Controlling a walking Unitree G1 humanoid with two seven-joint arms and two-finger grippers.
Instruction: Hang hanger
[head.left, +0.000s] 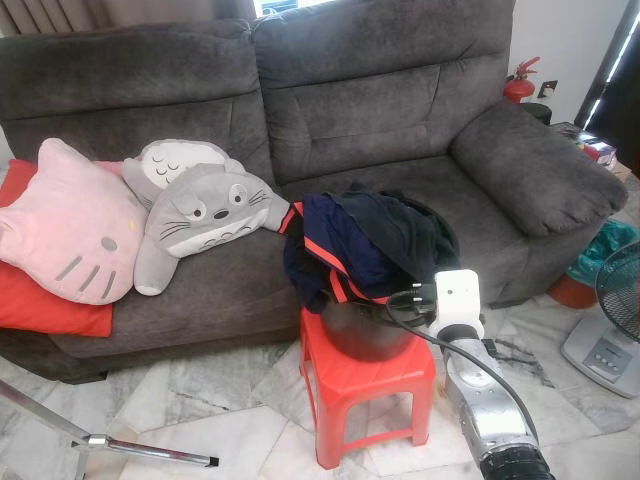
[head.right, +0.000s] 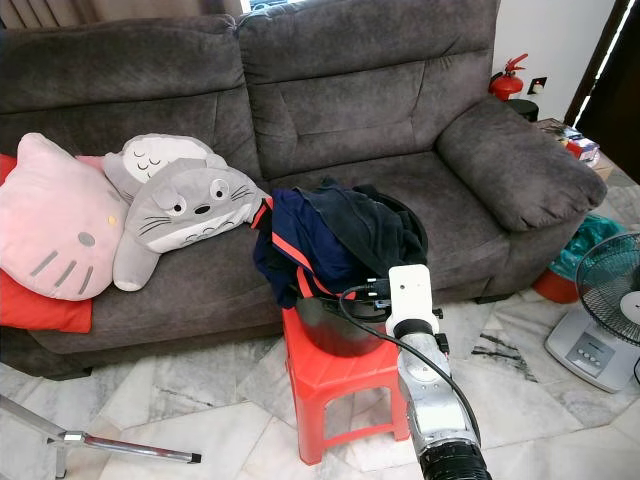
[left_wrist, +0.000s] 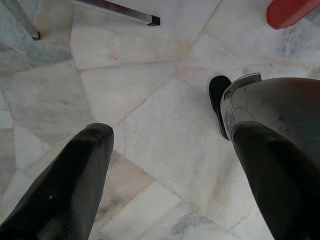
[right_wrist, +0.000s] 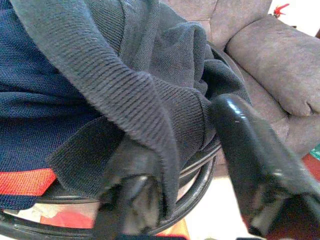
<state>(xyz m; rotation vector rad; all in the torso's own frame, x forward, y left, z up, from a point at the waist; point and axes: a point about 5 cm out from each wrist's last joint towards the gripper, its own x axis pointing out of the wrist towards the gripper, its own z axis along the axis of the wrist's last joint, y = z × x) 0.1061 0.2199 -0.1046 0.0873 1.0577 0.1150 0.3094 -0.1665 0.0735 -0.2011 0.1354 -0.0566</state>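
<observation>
Right gripper (right_wrist: 200, 165): fingers spread, one under a fold of the dark knit (right_wrist: 150, 100), at the bucket (head.left: 365, 335) rim.
Left gripper (left_wrist: 170, 165): fingers apart, empty, above the floor (left_wrist: 150, 100).
Clothes (head.left: 365, 240): heaped in bucket on red stool (head.left: 370, 385) before the sofa (head.left: 380, 110).
Hanger: cannot tell where.

Nothing here can be read from where I stand. The red fire extinguisher (head.left: 519, 84) in the far right corner carries a label too small to make out, the control panel on the fan base (head.left: 603, 352) at my near right shows only blurred buttons, and the boxes (head.left: 598, 150) beyond the sofa's right armrest bear print I cannot make out. The cushions show faces, not words.
</observation>
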